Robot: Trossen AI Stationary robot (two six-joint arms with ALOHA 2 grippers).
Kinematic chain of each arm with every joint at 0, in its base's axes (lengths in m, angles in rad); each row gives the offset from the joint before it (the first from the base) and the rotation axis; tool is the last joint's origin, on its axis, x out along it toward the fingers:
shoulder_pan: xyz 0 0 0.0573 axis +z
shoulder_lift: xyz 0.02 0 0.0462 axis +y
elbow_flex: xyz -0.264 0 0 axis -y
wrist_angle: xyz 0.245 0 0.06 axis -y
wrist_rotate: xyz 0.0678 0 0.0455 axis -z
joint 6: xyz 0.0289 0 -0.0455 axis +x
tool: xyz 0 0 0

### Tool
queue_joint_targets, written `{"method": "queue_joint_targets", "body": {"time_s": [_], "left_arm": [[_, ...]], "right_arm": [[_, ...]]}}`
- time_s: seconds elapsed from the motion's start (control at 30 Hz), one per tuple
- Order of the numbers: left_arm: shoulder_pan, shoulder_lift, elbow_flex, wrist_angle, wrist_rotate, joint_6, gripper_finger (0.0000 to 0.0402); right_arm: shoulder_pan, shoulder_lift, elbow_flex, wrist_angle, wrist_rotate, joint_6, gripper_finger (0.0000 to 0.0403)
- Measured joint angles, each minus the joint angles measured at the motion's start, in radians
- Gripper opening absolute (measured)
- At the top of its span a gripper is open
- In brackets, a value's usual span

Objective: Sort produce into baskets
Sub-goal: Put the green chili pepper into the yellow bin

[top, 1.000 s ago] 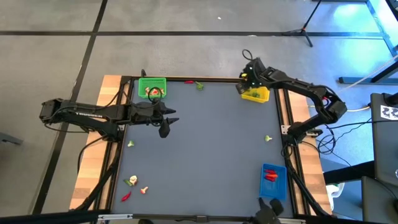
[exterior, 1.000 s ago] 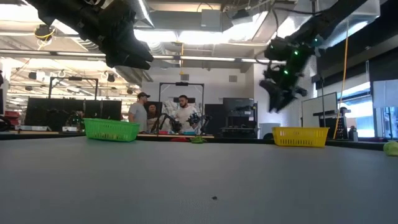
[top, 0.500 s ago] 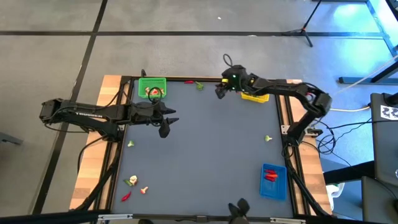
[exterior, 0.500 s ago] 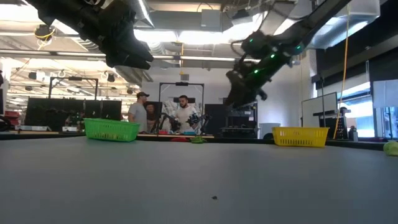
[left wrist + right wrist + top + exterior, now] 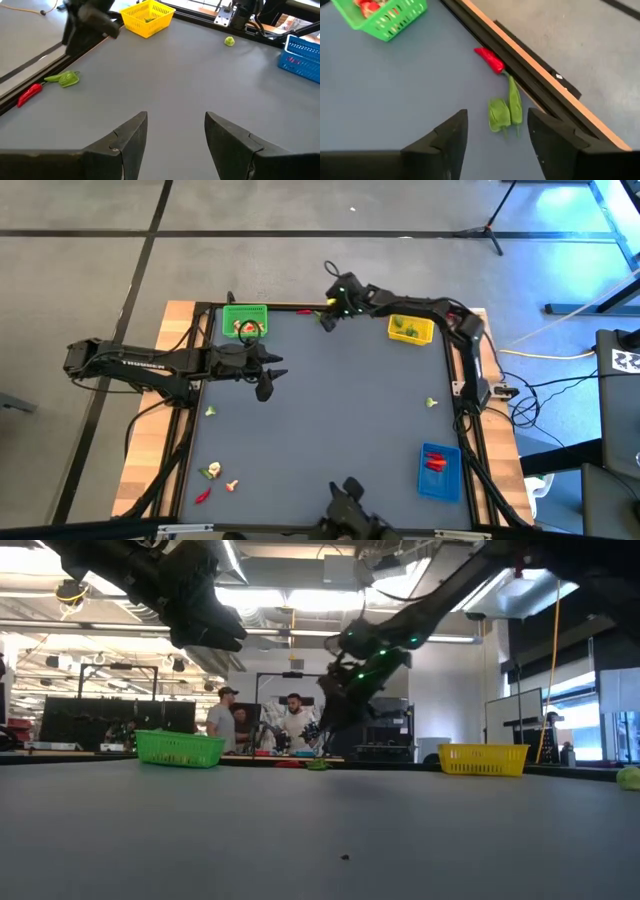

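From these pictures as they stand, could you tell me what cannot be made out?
- Exact kinds of the green pieces in the yellow basket: too small from above; its wall hides them in the low view.
- Pieces by the table's near-left corner: too small to identify in the high view.
- Blue basket: cut off by the left wrist picture's edge.

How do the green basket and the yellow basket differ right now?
The green basket sits at the table's far left corner; the yellow basket sits at the far right. The green basket holds red and pale pieces; the yellow basket holds only green pieces. Both are small mesh baskets standing upright, and neither is touched by a gripper.
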Motion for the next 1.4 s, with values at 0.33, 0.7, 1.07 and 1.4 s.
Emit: {"method": "queue_joint_targets", "body": {"time_s": [0.33, 0.7, 1.07, 1.4], "left_arm": [[0.000, 0.000, 0.000, -0.003, -0.001, 0.000, 0.0194], [0.000, 0.000, 0.000, -0.003, -0.004, 0.000, 0.0194], [0.003, 0.000, 0.000, 0.000, -0.005, 0.005, 0.0194], [0.004, 0.000, 0.000, 0.000, -0.005, 0.002, 0.0193]], "right_arm": [[-0.003, 0.198, 0.297, -0.274, -0.015, -0.001, 0.0144], [-0.053, 0.274, 0.380, -0.391, -0.128, 0.024, 0.0137], [-0.087, 0.311, 0.378, -0.347, -0.318, 0.001, 0.0137], [-0.089, 0.311, 0.378, -0.333, -0.360, -0.011, 0.0057]]}}
